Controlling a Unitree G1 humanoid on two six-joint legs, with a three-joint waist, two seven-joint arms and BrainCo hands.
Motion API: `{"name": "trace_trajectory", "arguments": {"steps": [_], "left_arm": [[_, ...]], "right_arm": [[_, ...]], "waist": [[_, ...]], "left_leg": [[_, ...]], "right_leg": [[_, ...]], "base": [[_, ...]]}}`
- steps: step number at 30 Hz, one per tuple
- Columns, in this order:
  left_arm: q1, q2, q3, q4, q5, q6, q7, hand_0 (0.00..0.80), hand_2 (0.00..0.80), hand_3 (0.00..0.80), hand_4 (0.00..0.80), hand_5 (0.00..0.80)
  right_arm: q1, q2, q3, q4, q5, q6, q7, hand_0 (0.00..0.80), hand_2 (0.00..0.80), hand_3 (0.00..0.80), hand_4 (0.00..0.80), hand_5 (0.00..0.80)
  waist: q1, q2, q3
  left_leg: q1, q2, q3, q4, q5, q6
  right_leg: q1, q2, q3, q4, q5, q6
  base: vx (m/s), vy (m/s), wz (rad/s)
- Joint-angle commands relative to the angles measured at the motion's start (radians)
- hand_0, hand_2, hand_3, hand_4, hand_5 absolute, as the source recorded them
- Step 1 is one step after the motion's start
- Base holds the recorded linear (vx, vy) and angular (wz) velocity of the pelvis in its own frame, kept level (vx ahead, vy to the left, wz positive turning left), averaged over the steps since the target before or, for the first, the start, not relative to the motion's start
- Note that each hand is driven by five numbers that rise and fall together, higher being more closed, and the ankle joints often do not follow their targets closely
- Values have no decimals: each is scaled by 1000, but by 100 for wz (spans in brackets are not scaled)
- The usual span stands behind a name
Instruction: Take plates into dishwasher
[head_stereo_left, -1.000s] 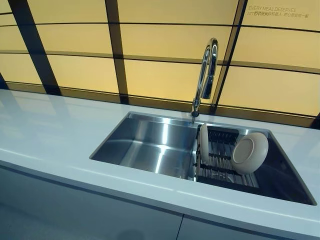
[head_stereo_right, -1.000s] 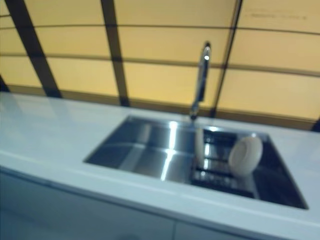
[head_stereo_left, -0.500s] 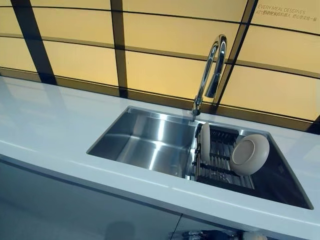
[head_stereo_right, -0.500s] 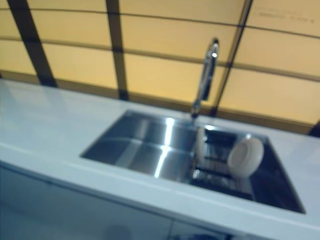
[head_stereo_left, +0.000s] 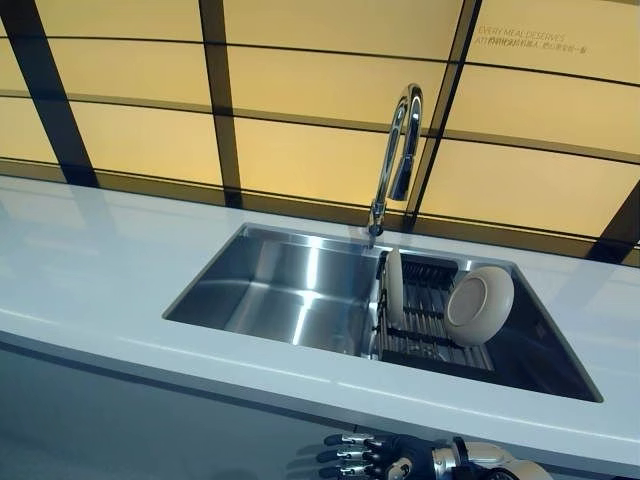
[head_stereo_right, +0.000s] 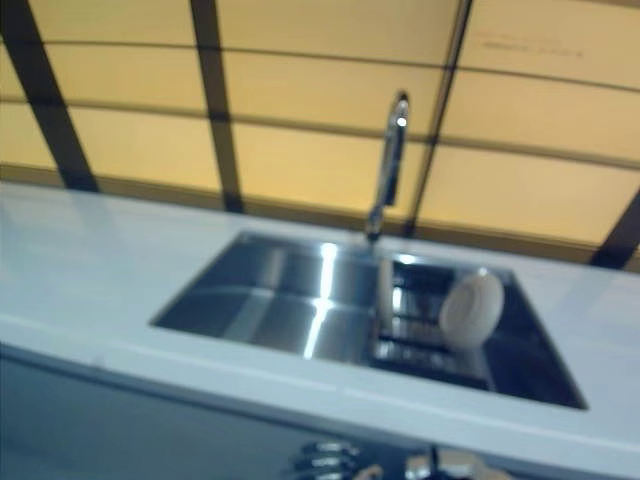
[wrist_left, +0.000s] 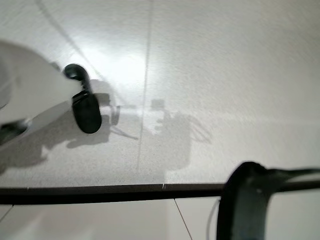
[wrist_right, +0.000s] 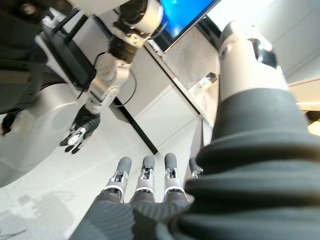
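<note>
While the round beige ceramic plates stand on edge in the dark slotted wire rack, inside the right half of the brushed steel sink so water can drain, neither is held. Below the glossy white counter the right hand hangs empty, fingers straight. In the right wrist view the left hand hangs open and empty too.

Beige plate; steel sink; white counter; yellow wall, dark-striped.
</note>
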Motion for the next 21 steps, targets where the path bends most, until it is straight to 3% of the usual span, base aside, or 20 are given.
{"name": "trace_trajectory", "arguments": {"steps": [1,5,10,15,16,21], "left_arm": [[-46,-11,-26,101,35,-32,5,0,0,0,0,0],[-55,-13,-29,107,30,-30,2,0,0,0,0,0],[-54,-17,-26,109,15,-35,5,0,0,0,0,0],[-68,-11,-24,122,5,-36,5,0,0,0,0,0],[-75,-11,-24,128,1,-37,6,0,0,0,0,0],[-82,-8,-27,134,-4,-35,6,0,0,0,0,0]], "right_arm": [[-74,22,18,-79,104,5,-11,0,0,0,0,0],[-87,0,19,-99,74,47,-95,0,0,0,0,0],[-71,-27,10,-133,67,105,-91,0,0,0,0,0],[-75,-65,2,-253,152,165,-165,0,0,0,0,0],[-84,-75,-9,-288,211,207,-177,0,0,0,0,0],[-82,-89,-5,-358,262,277,-160,0,0,0,0,0]], "waist": [[-6,-4,-26],[-17,-7,-31],[-30,-8,-27],[-44,-13,-19],[-50,-15,-18],[-58,-17,-18]], "left_leg": [[22,-5,31,7,-83,19],[28,-4,42,9,-87,19],[32,-2,53,9,-90,21],[35,-4,62,13,-92,24],[35,-4,65,14,-93,25],[34,-5,69,17,-94,26]], "right_leg": [[-44,-64,16,26,7,109],[-44,-62,27,29,7,110],[-46,-60,35,34,6,110],[-50,-58,49,39,11,111],[-53,-56,55,40,11,111],[-58,-57,65,47,12,114]], "base": [[6,26,-5],[-2,33,-11],[-12,30,-10],[-23,22,-10],[-24,21,-8],[-25,27,-12]]}}
